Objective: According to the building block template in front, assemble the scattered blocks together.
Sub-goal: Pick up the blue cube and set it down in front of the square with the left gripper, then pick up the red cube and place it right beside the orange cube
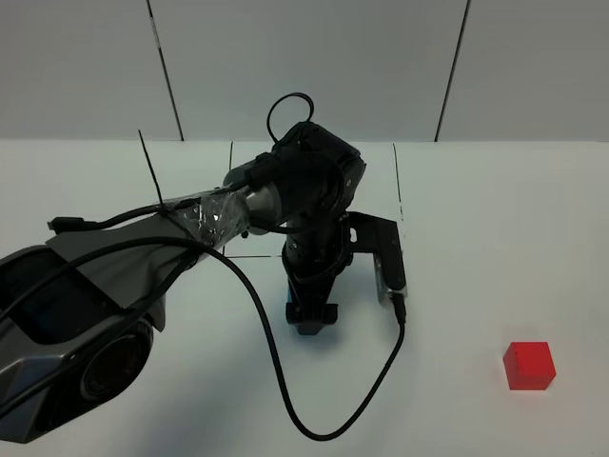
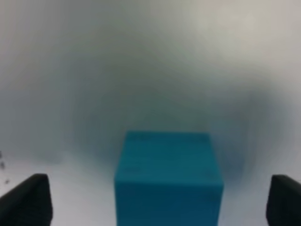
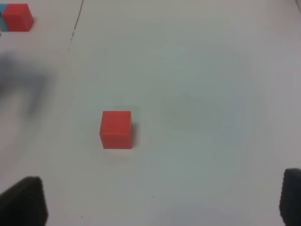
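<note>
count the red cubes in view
2. One loose red cube sits alone on the table's right side. The other red cube, joined to a cyan piece, shows only in the right wrist view. The left arm could hide more.

Loose cyan cube (image 2: 167,179), red cube (image 1: 529,366) well apart; template pair (image 3: 17,17) joined.

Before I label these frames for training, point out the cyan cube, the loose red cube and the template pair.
cyan cube (image 2: 168,176): left wrist view, middle of its visible faces.
loose red cube (image 1: 528,366): exterior high view, middle of the cube.
template pair (image 3: 18,17): right wrist view, its red half.
</note>
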`<state>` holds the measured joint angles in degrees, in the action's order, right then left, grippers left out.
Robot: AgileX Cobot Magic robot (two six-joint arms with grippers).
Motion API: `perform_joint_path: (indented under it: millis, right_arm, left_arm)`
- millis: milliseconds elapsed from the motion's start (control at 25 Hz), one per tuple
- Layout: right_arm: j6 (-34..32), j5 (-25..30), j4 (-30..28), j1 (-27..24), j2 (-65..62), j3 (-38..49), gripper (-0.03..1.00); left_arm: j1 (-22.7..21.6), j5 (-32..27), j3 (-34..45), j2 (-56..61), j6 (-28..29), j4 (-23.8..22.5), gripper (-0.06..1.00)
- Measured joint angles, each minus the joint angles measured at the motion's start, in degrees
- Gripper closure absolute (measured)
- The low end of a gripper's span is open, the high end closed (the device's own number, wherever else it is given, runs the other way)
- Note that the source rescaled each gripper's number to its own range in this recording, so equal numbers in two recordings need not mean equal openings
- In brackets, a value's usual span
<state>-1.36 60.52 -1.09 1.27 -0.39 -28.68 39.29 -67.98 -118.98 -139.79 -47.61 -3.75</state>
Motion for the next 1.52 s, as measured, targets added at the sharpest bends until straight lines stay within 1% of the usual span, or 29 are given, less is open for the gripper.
perform_joint_path:
  millis: [80, 200, 360, 440, 480, 560, 600, 720, 800, 840, 1000, 1120, 1200, 1320, 1400, 1520]
  right_arm:
    - [0.00, 0.00, 0.00, 0.00, 0.00, 0.00, -0.03]
    - [0.00, 0.00, 0.00, 0.00, 0.00, 0.00, -0.03]
    - [0.00, 0.00, 0.00, 0.00, 0.00, 0.00, -0.03]
    - [0.00, 0.00, 0.00, 0.00, 0.00, 0.00, -0.03]
    - [0.00, 0.00, 0.00, 0.00, 0.00, 0.00, -0.03]
    - [0.00, 0.00, 0.00, 0.00, 0.00, 0.00, -0.03]
    - [0.00, 0.00, 0.00, 0.00, 0.00, 0.00, -0.03]
    - [0.00, 0.00, 0.00, 0.00, 0.00, 0.00, -0.03]
    - [0.00, 0.00, 0.00, 0.00, 0.00, 0.00, -0.03]
    - [0.00, 0.00, 0.00, 0.00, 0.00, 0.00, -0.03]
    - [0.00, 0.00, 0.00, 0.00, 0.00, 0.00, -0.03]
    - [0.00, 0.00, 0.00, 0.00, 0.00, 0.00, -0.03]
    - [0.00, 0.00, 0.00, 0.00, 0.00, 0.00, -0.03]
    - [0.00, 0.00, 0.00, 0.00, 0.00, 0.00, -0.03]
    - [0.00, 0.00, 0.00, 0.00, 0.00, 0.00, -0.03]
    - [0.00, 0.00, 0.00, 0.00, 0.00, 0.00, -0.03]
  left_arm:
    - [0.00, -0.24, -1.48, 1.04, 0.10, 0.00, -0.05]
    - [0.00, -0.28, -1.96, 3.65, 2.17, 0.05, -0.05]
    - [-1.35, -0.35, -1.96, 8.19, 10.52, 0.48, -0.04]
    - [-3.74, -0.37, -1.96, 10.26, 15.80, 0.83, -0.03]
    - [-5.66, -0.37, -1.90, 11.47, 18.39, 0.83, -0.03]
    - [-10.58, -0.37, -0.64, 13.98, 24.43, 0.82, -0.01]
    - [-12.89, -0.37, 0.72, 15.67, 26.54, 0.82, 0.00]
    - [-22.08, -0.33, 8.44, 21.17, 29.07, 0.75, 0.03]
    - [-28.13, -0.33, 15.63, 25.32, 29.46, 1.16, 0.04]
    - [-31.50, -0.27, 19.48, 27.08, 29.58, 2.15, 0.05]
    - [-43.72, 0.02, 33.52, 36.62, 29.64, 9.09, 0.06]
    - [-49.31, 3.56, 43.94, 46.74, 29.12, 12.83, 0.08]
    - [-50.52, 6.71, 49.53, 54.12, 28.75, 13.90, 0.08]
    - [-50.36, 9.80, 57.11, 66.68, 28.69, 16.22, 0.09]
    - [-49.52, 10.51, 61.79, 75.19, 28.69, 17.72, 0.09]
    - [-47.37, 11.66, 67.89, 86.93, 28.95, 18.19, 0.10]
